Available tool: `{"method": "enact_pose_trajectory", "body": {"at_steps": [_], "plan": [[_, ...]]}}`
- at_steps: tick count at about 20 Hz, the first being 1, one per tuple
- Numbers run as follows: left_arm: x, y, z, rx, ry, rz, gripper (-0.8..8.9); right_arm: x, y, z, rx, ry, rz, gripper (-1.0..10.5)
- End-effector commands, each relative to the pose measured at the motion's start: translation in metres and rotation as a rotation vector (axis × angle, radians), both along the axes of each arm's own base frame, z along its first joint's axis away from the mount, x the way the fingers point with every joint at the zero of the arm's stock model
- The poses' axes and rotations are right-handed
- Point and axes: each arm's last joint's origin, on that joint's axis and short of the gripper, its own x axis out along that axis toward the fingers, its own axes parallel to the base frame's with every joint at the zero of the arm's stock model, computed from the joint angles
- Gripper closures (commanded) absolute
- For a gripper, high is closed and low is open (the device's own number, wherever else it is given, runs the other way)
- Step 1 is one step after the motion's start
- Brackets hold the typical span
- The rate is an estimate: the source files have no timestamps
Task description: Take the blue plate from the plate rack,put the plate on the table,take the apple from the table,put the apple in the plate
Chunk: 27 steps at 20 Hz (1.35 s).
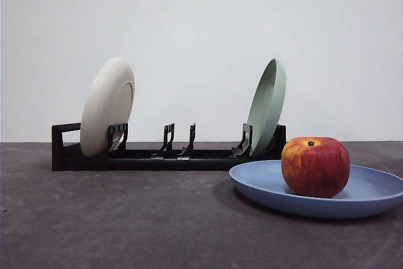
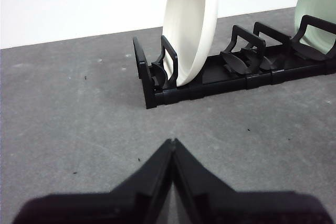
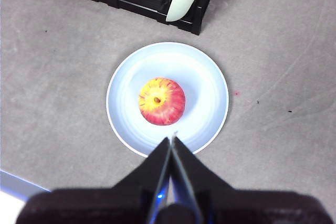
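Blue plate (image 1: 371, 194) lies flat on the desk (image 1: 126, 218), in front of the rack's (image 1: 164, 155) right end and just clear of it. Apple (image 1: 315, 166) sits upright in the plate, stem pit up, roughly at the plate's centre in the right wrist view, nothing touching it.

Rack carries two plates on edge: cream plate (image 1: 107, 105) at the left end, leaning; green plate (image 1: 267, 105) at the right end, leaning the same way. The middle holders between them are empty.

Right hand (image 3: 172, 145): jaws closed tip to tip, holding nothing. It hangs well above the plate, looking straight down on apple and plate; its tips overlap the plate's near rim in that view only because of the height, no contact.

Left hand (image 2: 172, 148): jaws pressed together, empty. It sits low over bare desk, apart from the rack, facing the cream plate's end. Waiting, by the look of it.

Neither arm shows in the front view.

Progress, judged from how things lie:
- plate out of rack: done
- plate on desk: done
- apple off desk: done
- apple in plate: done, resting free

Nothing of the task appears left. Apple looks settled, not near the rim, so little risk of a roll. Only remaining business would be both arms parking clear, and both hands are already off the goods
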Motion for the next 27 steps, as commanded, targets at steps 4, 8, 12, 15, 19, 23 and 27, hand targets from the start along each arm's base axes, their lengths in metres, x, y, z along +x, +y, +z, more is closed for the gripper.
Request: {"method": "enact_pose_trajectory", "body": {"at_steps": [4,8,12,15,19,23,27], "plan": [[0.001,0.0,-0.004,-0.005,0.026,0.002,8.17,0.001,-0.001,0.001,-0.074,-0.046,0.057,9.5],[0.002,0.0,-0.005,-0.005,0.041,0.002,8.17,0.0,-0.026,-0.001,0.077,-0.464,0.153,9.5],[0.002,0.0,-0.005,-0.005,0.041,0.002,8.17,-0.021,-0.056,-0.067,0.24,-0.764,0.099,9.5],[0.002,0.0,-0.006,-0.005,0.043,0.002,8.17,-0.034,-0.069,-0.126,0.149,-0.888,-0.014,9.5],[0.002,0.0,-0.006,-0.005,0.044,0.002,8.17,-0.043,-0.071,-0.176,0.055,-0.919,-0.059,9.5],[0.002,0.0,-0.006,-0.005,0.043,0.002,8.17,-0.044,-0.075,-0.205,0.052,-0.887,-0.232,9.5],[0.002,0.0,-0.006,-0.005,0.044,0.002,8.17,-0.043,-0.078,-0.221,0.04,-0.867,-0.314,9.5]]}}
